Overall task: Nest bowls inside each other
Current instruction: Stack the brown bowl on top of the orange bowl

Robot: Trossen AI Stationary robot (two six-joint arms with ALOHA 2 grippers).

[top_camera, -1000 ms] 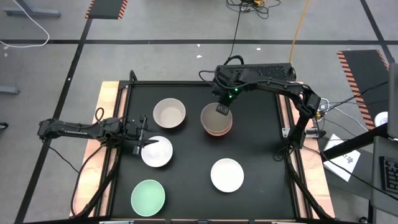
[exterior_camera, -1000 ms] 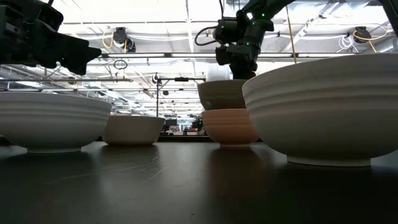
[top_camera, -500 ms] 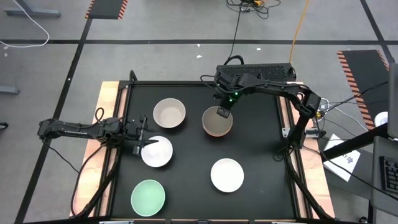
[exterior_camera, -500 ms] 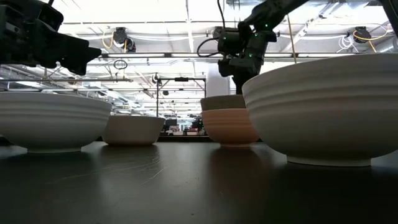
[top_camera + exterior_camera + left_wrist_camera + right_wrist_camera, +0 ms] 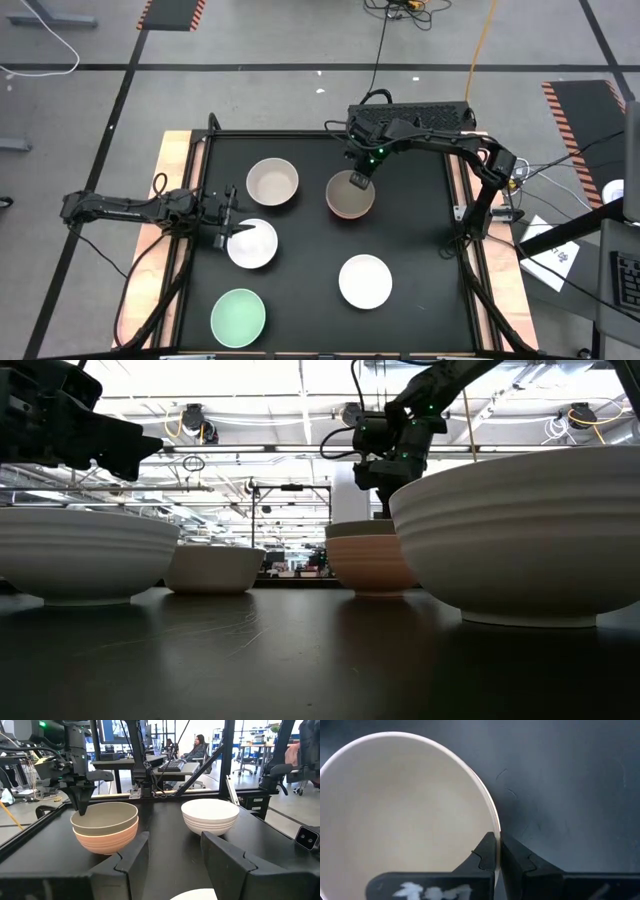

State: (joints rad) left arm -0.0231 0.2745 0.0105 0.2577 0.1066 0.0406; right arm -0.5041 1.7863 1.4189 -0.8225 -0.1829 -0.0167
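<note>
Right gripper: pinched shut on the far rim of the olive-brown bowl, one finger inside the wall, one outside.

Olive-brown bowl: seated in the salmon-orange bowl, its rim clearly above the salmon one; only a band of the olive-brown wall shows. This pair serves as landmark.

Beige-grey bowl: just beside the pair, toward the left arm, apart from it.

Near white bowl: nearer the desk's front edge than the pair, well apart.

Second white bowl: in front of the beige-grey bowl, toward the left arm.

Left gripper: parted, holding nothing, hanging over that bowl's rim, waiting.

Mint green bowl: farthest from the pair, at the desk's front corner on the left arm's side.

Handling note, by judgement: the upper bowl looks fully settled, so the release should be a plain opening of the fingers, then a straight lift, so the inner finger clears the wall without dragging or tipping the pair.
</note>
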